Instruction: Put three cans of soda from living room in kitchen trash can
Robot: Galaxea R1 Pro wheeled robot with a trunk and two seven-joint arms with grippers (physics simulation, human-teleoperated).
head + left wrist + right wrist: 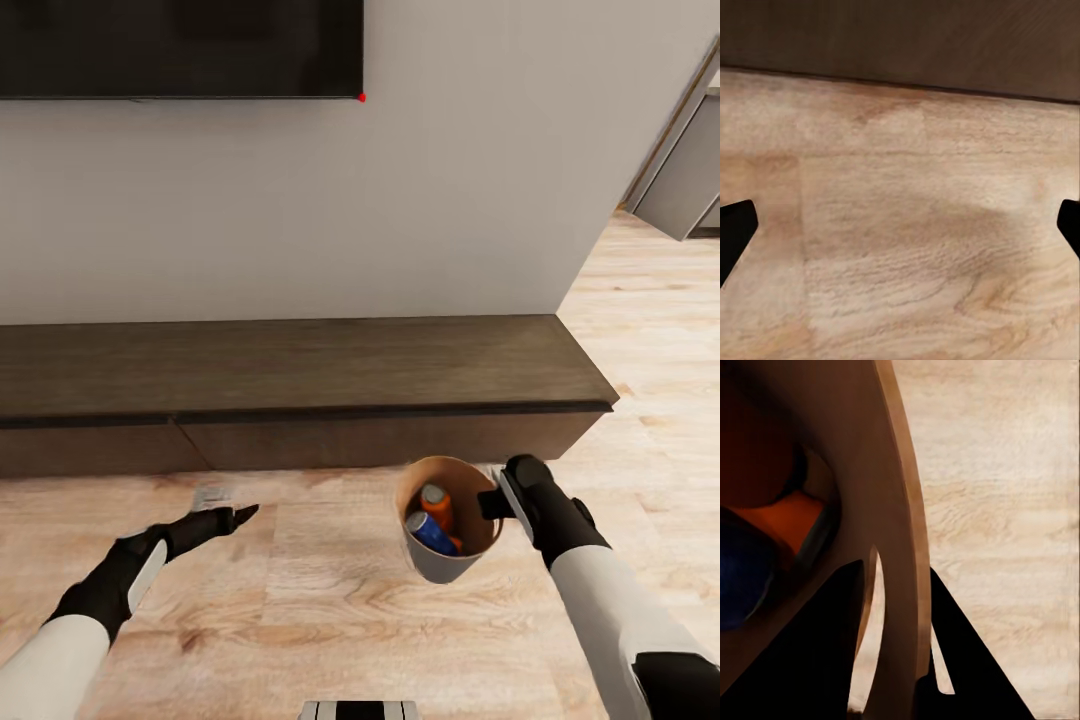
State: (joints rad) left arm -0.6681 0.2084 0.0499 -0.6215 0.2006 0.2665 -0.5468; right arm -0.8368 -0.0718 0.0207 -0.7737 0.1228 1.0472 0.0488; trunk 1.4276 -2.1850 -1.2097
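We are gripping the bin [445, 520] by its rim with our right gripper [497, 503], one finger [810, 652] inside the wall and one outside by the handle slot, so it is hanging clear of the floor [300, 590] with the cans inside: an orange can [435, 503] and a blue can [430, 533] are showing. Our left gripper [240, 515] is hovering open and empty over the planks. The long bench [300, 390] is blocking the way ahead; open floor is running past its right end.
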